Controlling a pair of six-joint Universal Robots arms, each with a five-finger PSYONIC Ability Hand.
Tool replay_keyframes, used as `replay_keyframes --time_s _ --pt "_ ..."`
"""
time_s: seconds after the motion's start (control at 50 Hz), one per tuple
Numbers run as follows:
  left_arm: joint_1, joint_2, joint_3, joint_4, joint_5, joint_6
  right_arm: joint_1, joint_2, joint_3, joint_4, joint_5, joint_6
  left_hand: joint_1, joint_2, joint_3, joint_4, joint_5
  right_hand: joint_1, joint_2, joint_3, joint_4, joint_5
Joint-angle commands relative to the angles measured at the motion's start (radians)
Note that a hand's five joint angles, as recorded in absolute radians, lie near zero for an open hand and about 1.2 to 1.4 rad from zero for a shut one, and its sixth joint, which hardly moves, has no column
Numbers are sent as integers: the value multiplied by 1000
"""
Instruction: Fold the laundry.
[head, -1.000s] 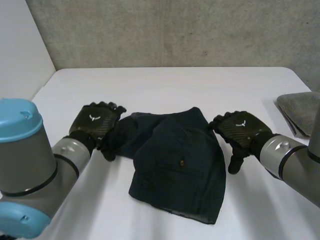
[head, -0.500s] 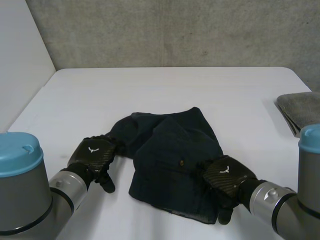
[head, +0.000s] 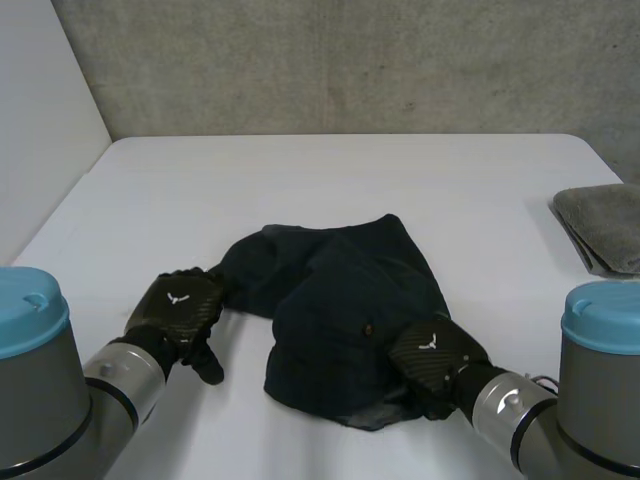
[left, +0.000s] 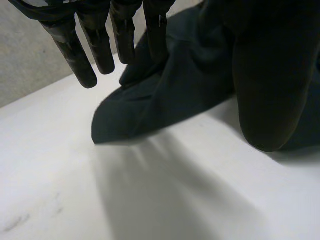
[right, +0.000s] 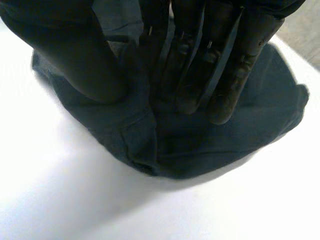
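A dark navy garment (head: 340, 300) lies crumpled in the middle of the white table (head: 330, 180). My left hand (head: 178, 312) rests at the garment's left edge, open. In the left wrist view its straight fingers (left: 102, 42) hang just above the cloth's rounded edge (left: 150, 105) without gripping it. My right hand (head: 432, 358) sits on the garment's near right corner. In the right wrist view its fingers (right: 210, 75) and thumb (right: 75, 55) are curled together, with a fold of the dark cloth (right: 165, 145) pinched between them.
A folded grey towel (head: 605, 225) lies at the table's right edge. A concrete wall (head: 340, 60) stands behind the far edge. Bare white tabletop surrounds the garment on the far and left sides.
Both hands came from the garment's far corners toward its near side. The right hand closed on the near right corner, and the hem there has bunched up.
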Motion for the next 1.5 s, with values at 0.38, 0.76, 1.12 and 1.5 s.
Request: replay_keyframes --time_s 0.38,0.76,1.12,1.5 --pt "186 283 24 10 -11 -35 264 -25 -686 87 155 177 -31 -31 -29 -35 -35 442 223 217 213 256" --pt "375 385 -8 4 112 -147 367 239 -998 187 280 171 -31 -31 -29 -35 -35 442 223 217 213 256" --pt "345 271 -11 13 118 -138 -163 141 -843 166 260 165 -28 -28 -26 -32 -32 442 223 217 213 256" --pt "153 -61 93 42 113 -123 -297 260 -845 164 316 137 -7 -7 -6 -12 -11 -780 -999 -1005 -1009 -965"
